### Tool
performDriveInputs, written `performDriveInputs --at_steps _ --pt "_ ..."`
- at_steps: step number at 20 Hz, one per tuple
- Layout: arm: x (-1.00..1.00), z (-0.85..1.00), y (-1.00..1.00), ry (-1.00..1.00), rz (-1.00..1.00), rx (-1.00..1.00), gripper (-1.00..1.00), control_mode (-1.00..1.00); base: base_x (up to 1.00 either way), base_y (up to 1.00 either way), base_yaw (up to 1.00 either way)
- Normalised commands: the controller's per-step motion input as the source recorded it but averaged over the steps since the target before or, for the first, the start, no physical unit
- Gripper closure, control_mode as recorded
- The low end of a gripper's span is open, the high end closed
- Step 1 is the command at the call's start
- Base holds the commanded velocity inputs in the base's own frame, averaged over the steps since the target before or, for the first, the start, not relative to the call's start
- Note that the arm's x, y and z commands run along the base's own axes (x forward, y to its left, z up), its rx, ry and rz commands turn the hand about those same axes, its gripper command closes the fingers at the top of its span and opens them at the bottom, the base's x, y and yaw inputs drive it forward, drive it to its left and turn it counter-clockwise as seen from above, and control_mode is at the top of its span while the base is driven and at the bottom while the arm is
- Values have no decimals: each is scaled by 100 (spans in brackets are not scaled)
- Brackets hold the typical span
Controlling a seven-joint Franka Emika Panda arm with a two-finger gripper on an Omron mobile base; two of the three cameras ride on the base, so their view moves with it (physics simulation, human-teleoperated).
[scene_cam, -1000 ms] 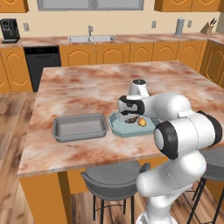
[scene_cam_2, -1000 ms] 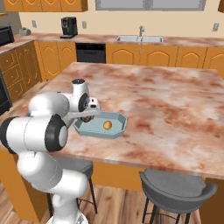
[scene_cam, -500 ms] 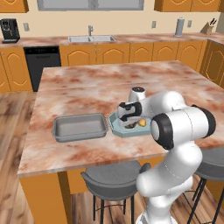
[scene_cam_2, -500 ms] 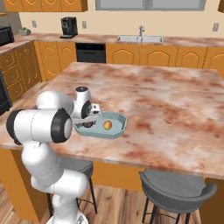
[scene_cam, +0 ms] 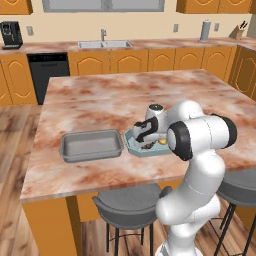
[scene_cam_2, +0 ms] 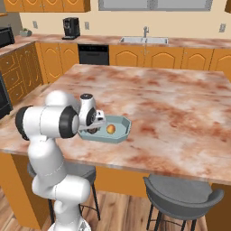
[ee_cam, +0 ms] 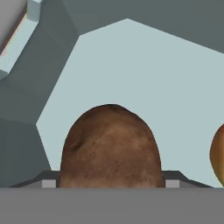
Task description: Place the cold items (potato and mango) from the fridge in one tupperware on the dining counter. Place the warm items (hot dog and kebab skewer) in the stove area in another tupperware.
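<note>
No writing, label, brand, number or sign can be read anywhere in this kitchen.

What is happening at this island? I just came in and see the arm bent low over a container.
The robot arm has its gripper lowered into the light blue tupperware on the marble counter. In the hand view, the potato sits between the fingertips over the container's floor; whether it is gripped or released is unclear. The mango already lies in that container. A second, grey tupperware sits empty beside it, so the warm items are not yet packed.
</note>
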Motion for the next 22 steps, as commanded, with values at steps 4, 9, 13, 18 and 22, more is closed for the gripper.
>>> performDriveInputs --at_steps 4,9,13,18,22 --pt "7 -23 0 -6 0 0 -100 -100 0 0 0" --pt "4 -7 0 -7 0 0 -100 -100 0 0 0" --pt "0 20 0 -5 0 0 -100 -100 0 0 0" --pt "-2 47 0 -2 0 0 -100 -100 0 0 0" --pt "-22 68 1 -4 0 0 -100 -100 0 0 0"
